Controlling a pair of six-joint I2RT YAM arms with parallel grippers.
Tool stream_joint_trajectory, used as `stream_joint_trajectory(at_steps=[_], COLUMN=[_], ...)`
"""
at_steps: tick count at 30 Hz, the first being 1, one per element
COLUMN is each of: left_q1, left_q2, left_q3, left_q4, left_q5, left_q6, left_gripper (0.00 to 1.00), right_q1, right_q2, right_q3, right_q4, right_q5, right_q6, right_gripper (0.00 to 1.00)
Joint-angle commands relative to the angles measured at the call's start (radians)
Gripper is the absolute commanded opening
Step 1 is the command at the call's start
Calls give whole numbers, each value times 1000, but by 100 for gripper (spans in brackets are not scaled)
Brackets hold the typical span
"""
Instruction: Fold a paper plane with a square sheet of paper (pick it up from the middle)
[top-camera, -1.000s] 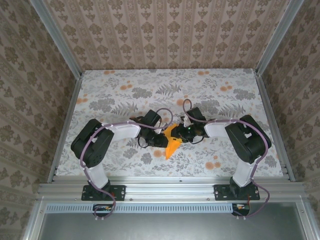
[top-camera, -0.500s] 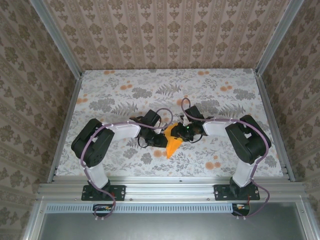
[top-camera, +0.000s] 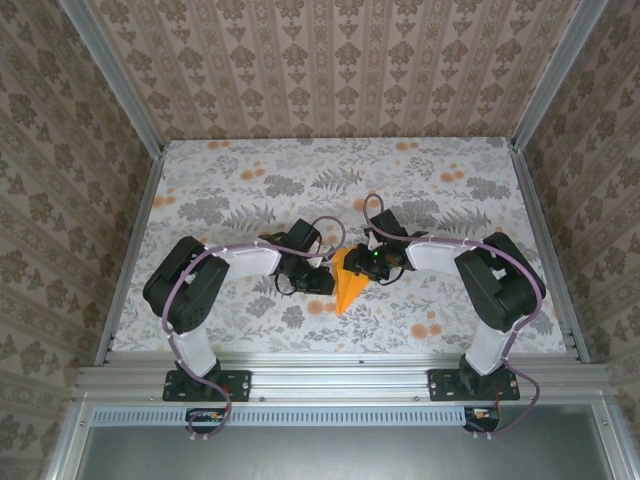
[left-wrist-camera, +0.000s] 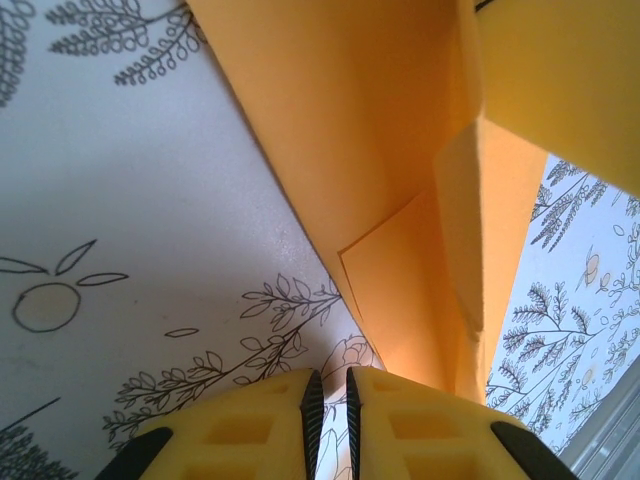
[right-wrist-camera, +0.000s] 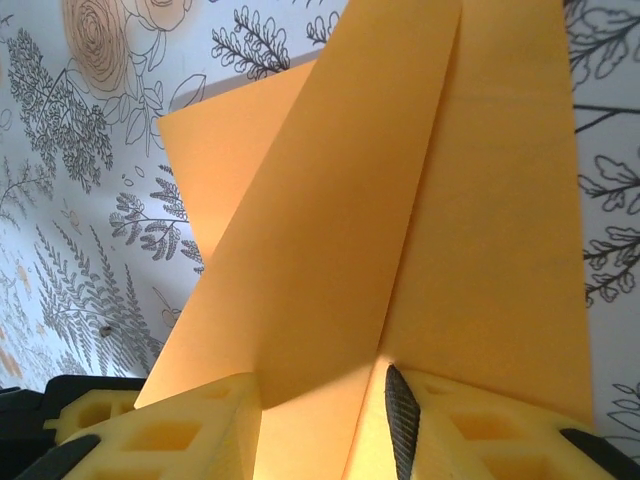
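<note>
Here, the plane (top-camera: 347, 288) sits mid-bench (top-camera: 230, 180), toward the near edge. The left fingers (left-wrist-camera: 240, 430) are almost together just beside it, while the right fingers (right-wrist-camera: 190, 430) stand apart, paper between them.

Creased orange paper plane (top-camera: 347, 285) at the table's (top-camera: 250, 170) middle, tip pointing toward near edge.

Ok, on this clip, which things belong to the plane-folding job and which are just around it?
Part of the job:
- paper plane, orange and partly folded
- left tool
- right tool, its jaws either side of the paper

Just around it:
- floral tabletop
- patterned walls
- aluminium rail
</note>
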Motion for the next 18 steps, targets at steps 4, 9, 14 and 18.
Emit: stream_joint_trajectory(at_steps=[4, 9, 14, 18], left_q1=[-4, -4, -4, -4], left_q2=[25, -60, -111, -119], left_q3=[-18, -8, 34, 58], left_q4=[14, -3, -21, -19], left_q5=[-2, 5, 17, 29], left_q6=[8, -16, -28, -33], left_gripper=[19, 23, 25, 26], right_q1=[0, 1, 1, 1], right_q2=[4, 18, 27, 31], right_q3=[-5, 3, 3, -10], right_q4=[40, 55, 64, 95], right_q5=[-16, -31, -48, -65], right_q6=[49, 54, 54, 67], right_gripper=[41, 40, 40, 39])
